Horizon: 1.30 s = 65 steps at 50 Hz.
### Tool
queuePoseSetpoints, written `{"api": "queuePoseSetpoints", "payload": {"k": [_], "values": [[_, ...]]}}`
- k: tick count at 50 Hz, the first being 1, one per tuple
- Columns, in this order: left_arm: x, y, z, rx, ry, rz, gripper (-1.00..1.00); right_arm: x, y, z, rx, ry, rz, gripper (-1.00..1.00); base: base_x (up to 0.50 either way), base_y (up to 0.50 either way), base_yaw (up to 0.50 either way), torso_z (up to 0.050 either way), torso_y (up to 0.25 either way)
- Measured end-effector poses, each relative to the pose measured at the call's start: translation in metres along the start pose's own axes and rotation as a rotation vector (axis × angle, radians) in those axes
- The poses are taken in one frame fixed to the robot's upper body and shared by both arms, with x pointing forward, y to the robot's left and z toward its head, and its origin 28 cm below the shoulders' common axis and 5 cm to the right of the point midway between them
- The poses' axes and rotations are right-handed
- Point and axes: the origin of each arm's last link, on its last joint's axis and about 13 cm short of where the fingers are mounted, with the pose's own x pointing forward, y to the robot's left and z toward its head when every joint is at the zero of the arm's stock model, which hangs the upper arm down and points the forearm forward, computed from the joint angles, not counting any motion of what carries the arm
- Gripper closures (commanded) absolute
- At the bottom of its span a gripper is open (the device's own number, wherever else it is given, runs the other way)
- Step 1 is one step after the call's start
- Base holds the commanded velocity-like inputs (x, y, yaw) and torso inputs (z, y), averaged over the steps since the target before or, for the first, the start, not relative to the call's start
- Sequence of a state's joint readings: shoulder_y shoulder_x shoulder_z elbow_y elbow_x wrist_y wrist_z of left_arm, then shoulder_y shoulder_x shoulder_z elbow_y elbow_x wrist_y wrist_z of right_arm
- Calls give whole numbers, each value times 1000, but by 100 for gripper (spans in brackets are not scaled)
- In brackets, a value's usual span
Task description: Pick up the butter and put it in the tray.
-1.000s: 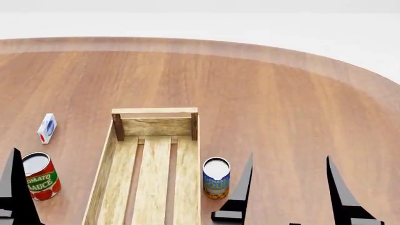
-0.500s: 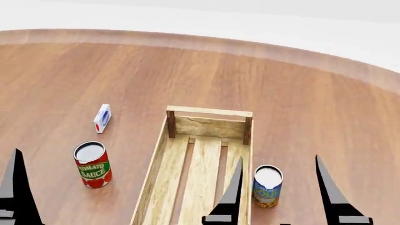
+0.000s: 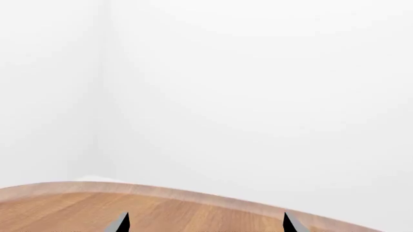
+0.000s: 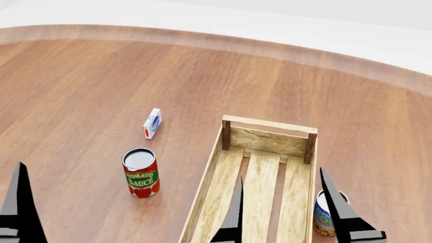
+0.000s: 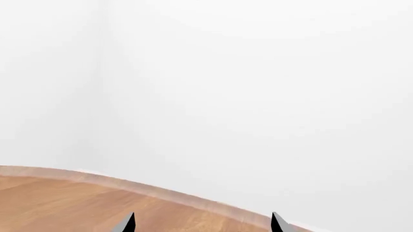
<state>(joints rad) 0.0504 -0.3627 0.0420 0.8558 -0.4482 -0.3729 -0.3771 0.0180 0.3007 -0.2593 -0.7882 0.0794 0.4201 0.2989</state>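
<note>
1. The tray (image 4: pixel 260 195), a long light-wood crate with a slatted bottom, low sides and darker corner posts, lies on the wooden desk (image 4: pixel 81 91) at the near edge of the head view, its far end wall pointing toward the desk's curved far edge. Nothing lies on the slats that show.
2. The butter is the small white carton on the desk, left of the tray.
3. A tomato sauce can (image 4: pixel 141 172) with a red and green label stands upright on the desk, left of the tray and apart from it.
4. The small white carton (image 4: pixel 153 123) with red and blue marks stands farther back than that can, toward the far edge, also left of the tray and apart from it.
5. A blue-labelled can (image 4: pixel 325 213) stands just beside the tray's right long side, partly hidden by a dark finger.
6. The right hand (image 4: pixel 290 207) hangs over the near part of the tray with its two dark fingers spread wide apart, holding nothing.
7. The left hand (image 4: pixel 19 205) shows only one dark finger at the near left corner of the head view; its wrist view shows two fingertips (image 3: pixel 121 223) well apart over bare desk, with nothing between them.
</note>
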Motion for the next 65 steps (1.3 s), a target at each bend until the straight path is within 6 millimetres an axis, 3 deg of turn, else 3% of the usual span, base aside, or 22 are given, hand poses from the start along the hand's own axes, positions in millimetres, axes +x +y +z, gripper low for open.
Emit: {"api": "queuePoseSetpoints", "payload": {"k": [34, 50, 65], "values": [[-1, -3, -3, 9, 15, -10, -100, -49, -58, 22, 30, 176, 409, -100, 0, 0, 0, 0, 0], [-1, -3, -5, 10, 20, -10, -100, -33, -84, 42, -111, 391, 571, -100, 0, 0, 0, 0, 0], [0, -2, -5, 9, 20, -7, -100, -18, -94, 45, -256, 661, 699, -100, 0, 0, 0, 0, 0]]}}
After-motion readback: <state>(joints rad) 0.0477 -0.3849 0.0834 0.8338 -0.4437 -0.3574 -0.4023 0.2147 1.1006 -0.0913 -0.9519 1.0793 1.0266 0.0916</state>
